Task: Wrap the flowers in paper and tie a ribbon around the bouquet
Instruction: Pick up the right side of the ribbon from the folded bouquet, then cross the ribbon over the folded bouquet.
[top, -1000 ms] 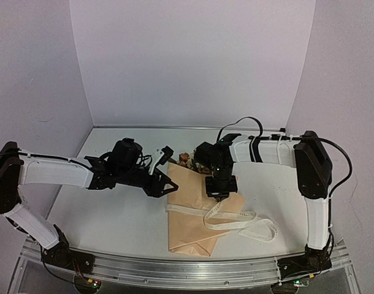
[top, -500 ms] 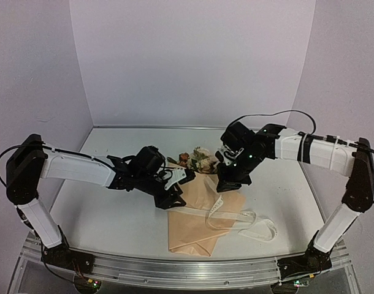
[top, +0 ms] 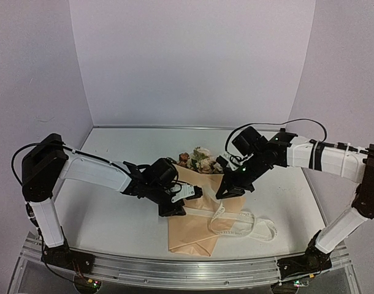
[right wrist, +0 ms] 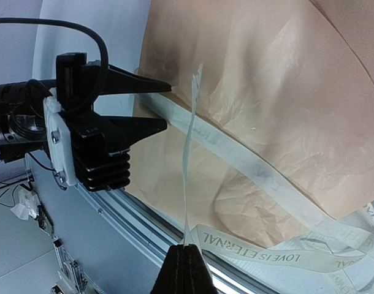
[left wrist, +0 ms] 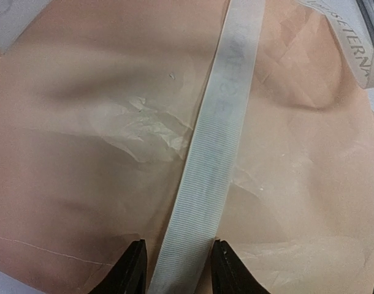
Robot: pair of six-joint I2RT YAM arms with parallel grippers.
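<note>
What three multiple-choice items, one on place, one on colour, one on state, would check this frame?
1. The flowers show at which end of the bouquet? A far end; B near end; C both ends.
2. The ribbon is: A red; B cream-white; C green.
3. The right fingers are: A wide open; B shut on the flowers; C shut on the ribbon.
Key: 1 A, the heads poke out past the bouquet's far edge; 2 B, it is a pale band with faint lettering; 3 C, a strand runs up from the closed tips.
</note>
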